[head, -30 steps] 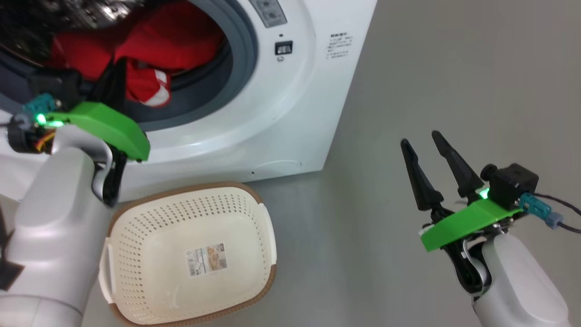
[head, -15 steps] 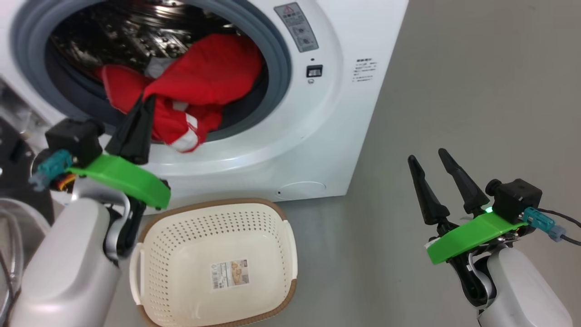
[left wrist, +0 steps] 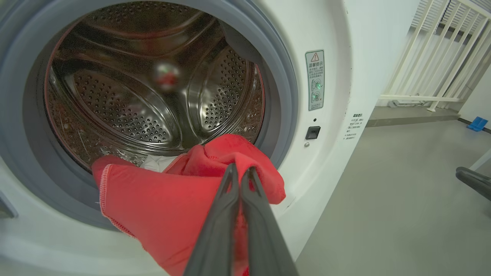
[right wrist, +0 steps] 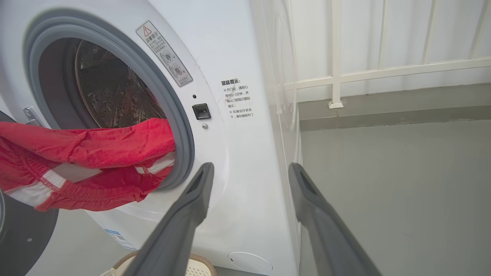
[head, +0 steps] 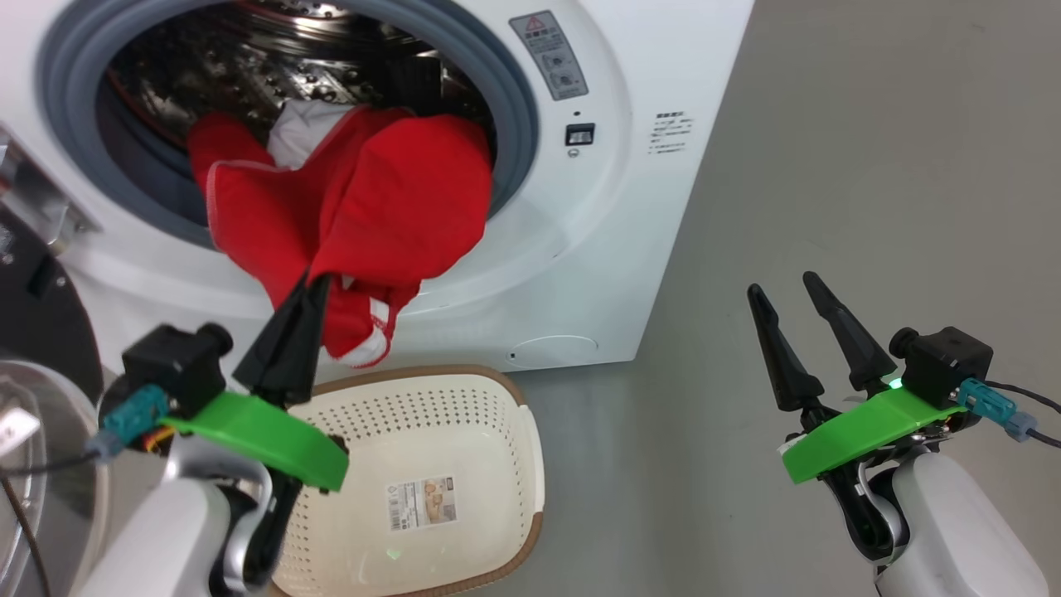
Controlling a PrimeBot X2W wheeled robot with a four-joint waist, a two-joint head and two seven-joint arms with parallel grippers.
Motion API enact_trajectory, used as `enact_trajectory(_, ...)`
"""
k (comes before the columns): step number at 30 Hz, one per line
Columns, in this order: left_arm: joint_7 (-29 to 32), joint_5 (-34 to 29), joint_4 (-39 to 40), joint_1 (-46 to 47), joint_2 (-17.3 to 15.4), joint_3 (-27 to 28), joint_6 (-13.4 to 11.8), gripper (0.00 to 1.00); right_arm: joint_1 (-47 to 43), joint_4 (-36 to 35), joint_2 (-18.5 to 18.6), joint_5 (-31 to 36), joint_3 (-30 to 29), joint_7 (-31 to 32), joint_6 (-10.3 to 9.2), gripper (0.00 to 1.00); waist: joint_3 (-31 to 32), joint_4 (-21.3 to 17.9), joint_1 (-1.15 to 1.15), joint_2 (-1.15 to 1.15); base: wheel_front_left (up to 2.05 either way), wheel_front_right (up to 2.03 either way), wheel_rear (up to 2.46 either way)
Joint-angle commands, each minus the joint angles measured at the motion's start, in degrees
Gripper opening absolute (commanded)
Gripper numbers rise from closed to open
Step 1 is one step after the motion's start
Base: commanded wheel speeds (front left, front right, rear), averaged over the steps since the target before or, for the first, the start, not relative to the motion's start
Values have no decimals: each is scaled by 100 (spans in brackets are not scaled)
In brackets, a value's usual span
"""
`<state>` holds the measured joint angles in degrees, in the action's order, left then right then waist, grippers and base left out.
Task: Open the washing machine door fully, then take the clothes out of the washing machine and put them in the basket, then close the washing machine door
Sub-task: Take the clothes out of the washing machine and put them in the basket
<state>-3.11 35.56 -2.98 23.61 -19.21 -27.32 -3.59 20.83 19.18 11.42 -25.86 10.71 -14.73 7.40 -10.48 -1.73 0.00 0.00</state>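
Half-out clothes (head: 390,191), pinched at a fold

Nearest, the basket (head: 464,414) sits before the washing machine (head: 630,232). Left gripper (head: 311,283) is clamped on the light, limp red fabric draped over the grey rubber ring (left wrist: 287,92); a bunched fold probably holds best. Right gripper (head: 782,283) is spread wide, empty.

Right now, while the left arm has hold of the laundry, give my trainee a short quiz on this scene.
1. True or false: the left claw is shut on the clothes.
2. Fill in: the right claw is ___ and holds nothing.
3. Where is the basket?
A) hanging from the right claw
B) upright on the floor in front of the washing machine, below the hanging clothes
C) upside down beside the right claw
Key: 1 true; 2 open; 3 B.
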Motion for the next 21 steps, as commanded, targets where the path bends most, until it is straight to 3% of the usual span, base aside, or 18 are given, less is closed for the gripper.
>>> enact_trajectory(1, -50, 35, 220, 41, -145, 211, -74, 0, -87, -137, 23, -51, 111, -27, 9, 100, -19, -58, 0, 0, 0, 0, 0)
enact_trajectory(11, -319, -47, 339, -555, -58, 100, -317, 0, -107, -133, 47, -65, 108, -27, 9, 100, -68, -212, 0, 0, 0, 0, 0)
enact_trajectory(21, -944, 131, -1243, -507, 269, 180, -46, 0, -58, -95, 81, -68, 188, -27, 9, 100, -93, -338, 0, 0, 0, 0, 0)
